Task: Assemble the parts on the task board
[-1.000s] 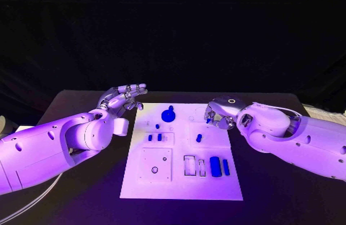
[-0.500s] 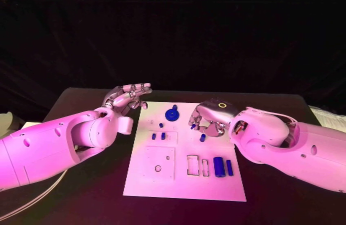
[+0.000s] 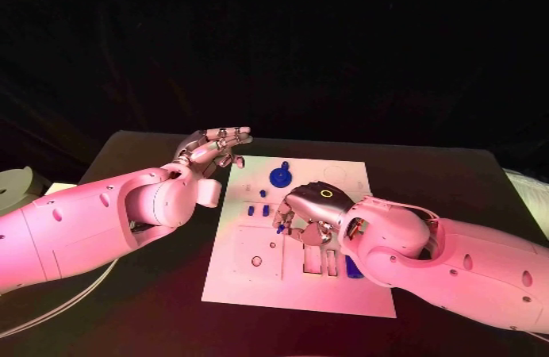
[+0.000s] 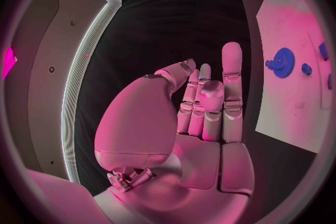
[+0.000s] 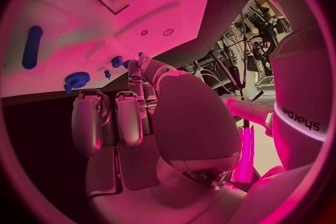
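**Peg in the right hand, open sockets on the robot's left side of it**

Fingers of the right hand (image 3: 307, 213) are curled downward over the middle of the task board (image 3: 246, 289). As far as I can judge, they pinch a small blue peg (image 3: 279, 227) at their tips. The peg sticks out from the fingertips toward the robot's left, and its long axis is slanted, not upright. I cannot tell how far it is from the white surface, or if it touches.

The left hand (image 3: 213, 147) holds nothing. Its fingers are apart and point sideways, and it stands off the board near the far left corner, well apart from the peg. So the right hand is the nearer one by far, and the next move is its own.

What matters is the direction. Just beyond the held peg, on its far-left side, two short blue pegs (image 3: 259, 211) stand in the board, and the blue gear (image 3: 278, 179) sits farther back. Nearer to the robot and also on the left lies a square inset with small holes (image 3: 254, 254).

In my judgement the free sockets are to the left of the fingertips, so the hand should shift that way and turn the peg upright before it presses down. A long blue bar (image 3: 352, 266) lies on the other side, partly under the right arm.
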You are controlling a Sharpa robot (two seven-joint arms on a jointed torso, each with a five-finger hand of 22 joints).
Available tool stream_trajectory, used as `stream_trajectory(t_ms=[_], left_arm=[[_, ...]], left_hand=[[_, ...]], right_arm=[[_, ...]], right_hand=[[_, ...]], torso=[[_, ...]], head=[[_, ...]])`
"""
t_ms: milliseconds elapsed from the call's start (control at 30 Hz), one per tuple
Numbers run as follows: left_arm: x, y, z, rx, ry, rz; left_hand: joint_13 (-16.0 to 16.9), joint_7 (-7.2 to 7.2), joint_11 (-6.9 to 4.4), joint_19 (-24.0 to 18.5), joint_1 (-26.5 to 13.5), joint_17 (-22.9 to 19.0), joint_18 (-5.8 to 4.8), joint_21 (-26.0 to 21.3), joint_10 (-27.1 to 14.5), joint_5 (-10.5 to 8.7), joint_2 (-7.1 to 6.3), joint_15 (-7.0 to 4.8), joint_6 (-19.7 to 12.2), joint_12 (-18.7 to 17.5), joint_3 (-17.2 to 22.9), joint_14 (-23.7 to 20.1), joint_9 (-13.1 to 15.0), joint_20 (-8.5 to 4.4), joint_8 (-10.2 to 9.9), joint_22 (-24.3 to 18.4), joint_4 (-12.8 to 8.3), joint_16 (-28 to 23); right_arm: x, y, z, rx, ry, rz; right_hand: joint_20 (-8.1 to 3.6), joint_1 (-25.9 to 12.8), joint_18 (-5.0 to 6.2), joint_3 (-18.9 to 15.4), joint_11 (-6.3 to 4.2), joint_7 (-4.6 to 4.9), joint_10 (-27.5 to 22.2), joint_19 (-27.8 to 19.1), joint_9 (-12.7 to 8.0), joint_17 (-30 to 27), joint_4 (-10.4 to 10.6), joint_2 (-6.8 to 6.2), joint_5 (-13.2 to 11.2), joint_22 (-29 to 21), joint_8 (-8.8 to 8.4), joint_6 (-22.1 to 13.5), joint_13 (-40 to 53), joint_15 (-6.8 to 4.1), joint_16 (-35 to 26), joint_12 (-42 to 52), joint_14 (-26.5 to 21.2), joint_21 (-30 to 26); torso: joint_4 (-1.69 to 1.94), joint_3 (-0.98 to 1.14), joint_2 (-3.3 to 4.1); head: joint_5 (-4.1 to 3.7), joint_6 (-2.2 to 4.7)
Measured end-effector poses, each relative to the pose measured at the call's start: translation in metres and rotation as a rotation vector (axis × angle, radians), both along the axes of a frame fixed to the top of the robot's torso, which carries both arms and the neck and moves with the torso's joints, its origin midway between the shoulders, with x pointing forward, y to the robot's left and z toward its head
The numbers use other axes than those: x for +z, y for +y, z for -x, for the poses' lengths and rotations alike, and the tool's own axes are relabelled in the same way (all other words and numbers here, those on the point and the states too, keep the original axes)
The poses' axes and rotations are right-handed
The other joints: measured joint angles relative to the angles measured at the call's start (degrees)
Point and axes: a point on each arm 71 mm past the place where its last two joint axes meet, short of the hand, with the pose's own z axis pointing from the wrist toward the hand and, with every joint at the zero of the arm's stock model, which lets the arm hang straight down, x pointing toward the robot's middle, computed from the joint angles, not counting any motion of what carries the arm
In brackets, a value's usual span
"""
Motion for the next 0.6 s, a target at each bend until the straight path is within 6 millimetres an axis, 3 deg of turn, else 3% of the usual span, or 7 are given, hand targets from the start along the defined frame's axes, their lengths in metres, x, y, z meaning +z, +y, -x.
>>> stream_trajectory(t_ms=[233,600], left_arm=[[0.0,-0.003,0.001,-0.011,0.002,0.004],[0.0,-0.005,0.002,-0.018,0.003,0.007]], left_hand=[[0.0,0.21,0.0,-0.4,0.0,-0.1,-0.02,0.0,0.0,0.0,0.0,0.0,-0.2,0.0,-0.2,0.0,0.0,0.0,0.0,-0.1,-0.2,0.0],[0.0,0.2,0.21,-0.4,0.0,-0.2,-0.02,0.0,-0.2,0.0,0.0,0.0,-0.2,0.2,-0.2,0.0,0.0,0.0,0.0,-0.1,-0.2,0.0]], right_arm=[[-0.017,0.007,0.002,0.011,0.047,0.001],[-0.027,0.009,-0.003,0.007,0.071,0.019]], right_hand=[[0.0,-0.1,0.0,0.2,0.06,0.03,0.1,0.0,0.0,0.0,-0.2,-0.08,0.0,-0.1,-0.22,0.0,-0.1,0.0,0.0,-0.2,0.0,0.0],[0.0,-0.1,0.0,0.1,0.07,0.04,0.1,0.0,0.0,0.0,-0.4,-0.15,0.0,-0.1,-0.45,0.0,-0.1,0.0,0.0,-0.2,0.0,0.0]], torso=[[-0.03,-0.02,0.03],[-0.03,0.06,0.0]], head=[[0.42,-0.45],[0.67,-0.82]])
